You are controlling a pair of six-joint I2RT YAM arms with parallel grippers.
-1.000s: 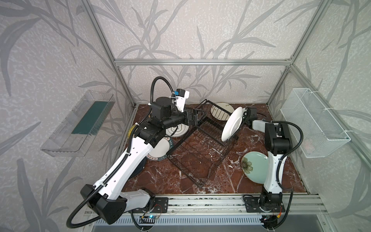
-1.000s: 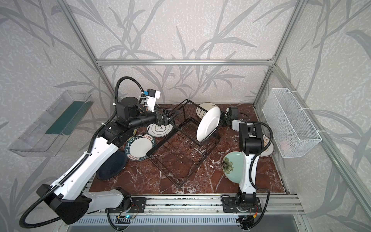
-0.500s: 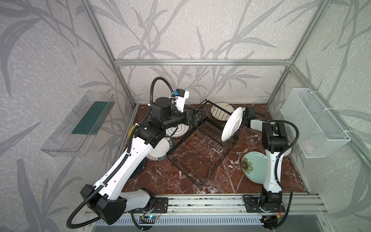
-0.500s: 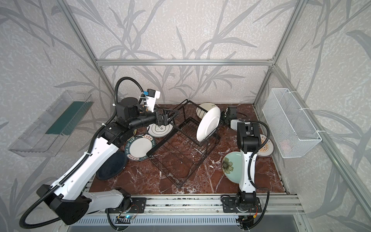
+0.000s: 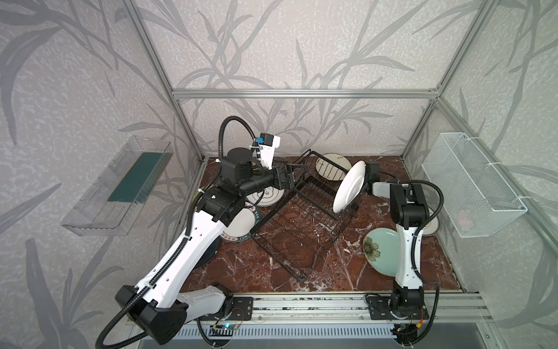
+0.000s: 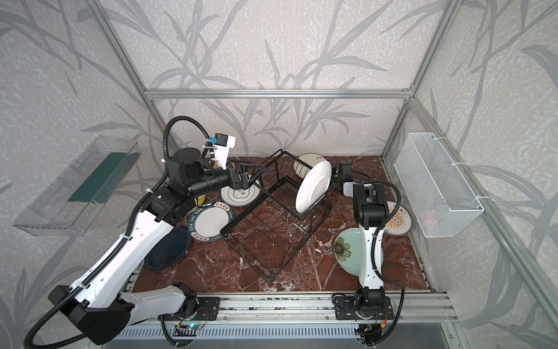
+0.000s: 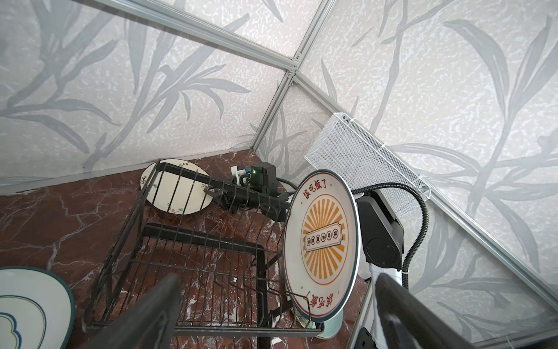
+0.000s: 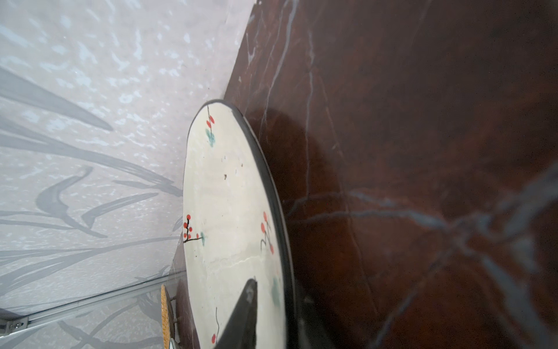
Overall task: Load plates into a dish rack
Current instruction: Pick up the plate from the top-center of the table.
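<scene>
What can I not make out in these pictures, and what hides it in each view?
1. Right gripper: the right wrist view's edge cuts off its fingers; whether they clamp the cream plate is unclear.
2. Black plate: left arm covers part, both top views.
3. Sunburst plate lying flat: partly behind the right arm, both top views.
4. Pink thing in the white mesh basket: too blurred to name, top views.

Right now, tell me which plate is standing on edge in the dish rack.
The orange sunburst plate, upright in the dish rack; the rest lie flat outside it.
</scene>
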